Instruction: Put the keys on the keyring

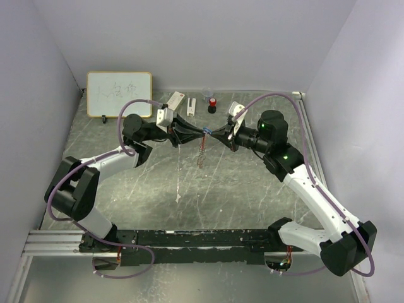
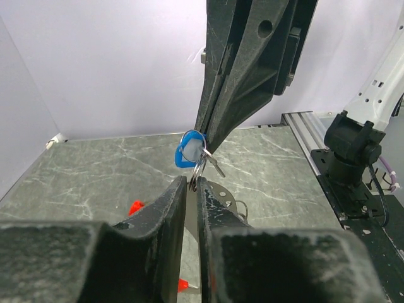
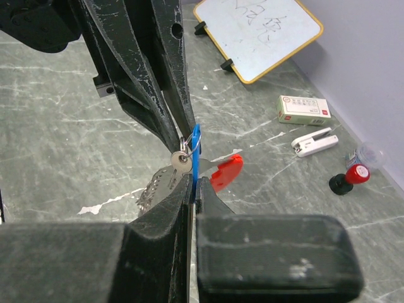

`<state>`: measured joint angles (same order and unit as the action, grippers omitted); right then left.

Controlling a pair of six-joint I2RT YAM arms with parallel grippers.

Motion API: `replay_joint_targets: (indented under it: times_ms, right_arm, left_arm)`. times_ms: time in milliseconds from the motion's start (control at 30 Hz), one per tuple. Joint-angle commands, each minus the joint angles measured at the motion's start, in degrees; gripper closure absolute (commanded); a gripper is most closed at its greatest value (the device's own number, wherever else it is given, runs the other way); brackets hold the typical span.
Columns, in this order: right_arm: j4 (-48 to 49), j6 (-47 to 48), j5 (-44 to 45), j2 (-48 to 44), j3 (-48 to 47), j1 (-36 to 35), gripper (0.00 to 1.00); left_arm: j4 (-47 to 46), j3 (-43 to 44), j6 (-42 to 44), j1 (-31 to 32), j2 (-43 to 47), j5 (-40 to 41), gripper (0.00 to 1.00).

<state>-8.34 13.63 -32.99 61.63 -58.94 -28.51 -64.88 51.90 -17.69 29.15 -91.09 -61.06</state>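
Observation:
My two grippers meet tip to tip above the middle of the table. My left gripper (image 1: 202,130) (image 2: 192,183) is closing on the thin metal ring of the keyring (image 2: 199,169). A grey tool with red handles lies on the table below it. My right gripper (image 1: 212,132) (image 3: 194,180) is shut on the blue head of one key (image 3: 196,148) (image 2: 188,151), which sits against the ring. A small silver piece with a hole (image 3: 181,161) hangs on the ring. A small red piece with a silver tip (image 2: 183,285) shows between my left fingers; I cannot tell whether it is the red key.
At the back stand a whiteboard (image 1: 119,93), a small white box (image 1: 175,99), a white clip-like tool (image 1: 191,106), a clear cup (image 1: 207,93) and a red-and-black bottle (image 1: 212,101). Walls close in the left, back and right. The arm rail (image 1: 189,238) runs along the near edge.

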Motion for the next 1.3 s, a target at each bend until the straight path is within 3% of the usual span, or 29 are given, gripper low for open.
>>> replay_joint_targets:
  times_ms: [0, 167, 933, 1267]
  right_arm:
    - [0.2, 0.3, -0.2, -0.1, -2.4, -0.1, 1.00]
    - [-0.6, 0.7, 0.6, -0.2, -2.7, -0.1, 1.00]
    - [-10.3, 2.8, 3.6, 3.8, -9.4, -0.5, 1.00]
    - [-11.6, 3.0, 5.9, 3.0, -10.4, -0.7, 1.00]
  left_arm:
    - [-1.3, 1.7, -0.3, 0.4, -0.2, -0.2, 0.80]
    - [2.1, 1.9, 1.8, 0.4, 0.8, -0.2, 0.93]
    - [52.9, 18.2, 25.7, 1.3, -0.4, 2.4, 0.93]
    - [59.8, 20.1, 28.8, 1.5, -1.7, 2.7, 0.93]
